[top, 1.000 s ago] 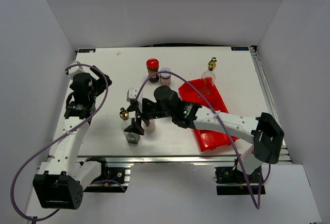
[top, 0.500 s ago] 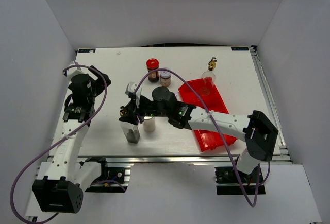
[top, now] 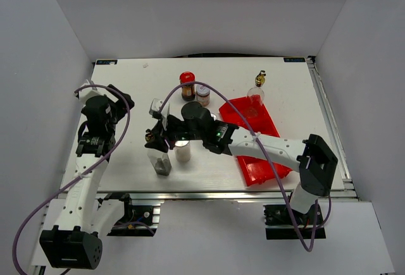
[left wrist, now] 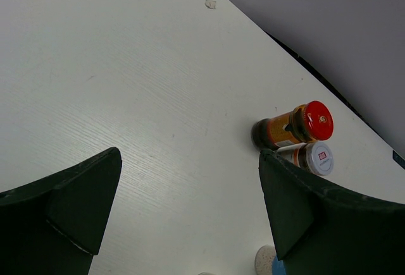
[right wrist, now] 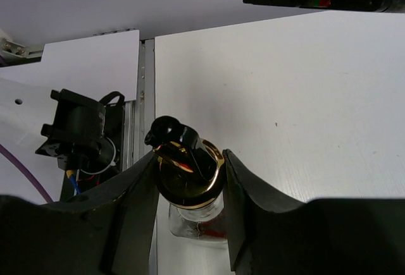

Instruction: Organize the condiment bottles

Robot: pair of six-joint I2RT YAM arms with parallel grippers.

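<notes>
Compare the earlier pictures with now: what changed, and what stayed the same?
The right gripper moved left and closed on the gold-stoppered glass bottle. The red-lidded jar, grey-lidded jar, far glass bottle and red bin stayed put.

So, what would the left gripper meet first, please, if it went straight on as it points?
Probably the bare table; the red-lidded jar sits to the right of where the left gripper aims.

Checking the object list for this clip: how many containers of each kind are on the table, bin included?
Glass bottles: 2
Shakers: 2
Jars: 2
Red bin: 1
Total: 7
</notes>
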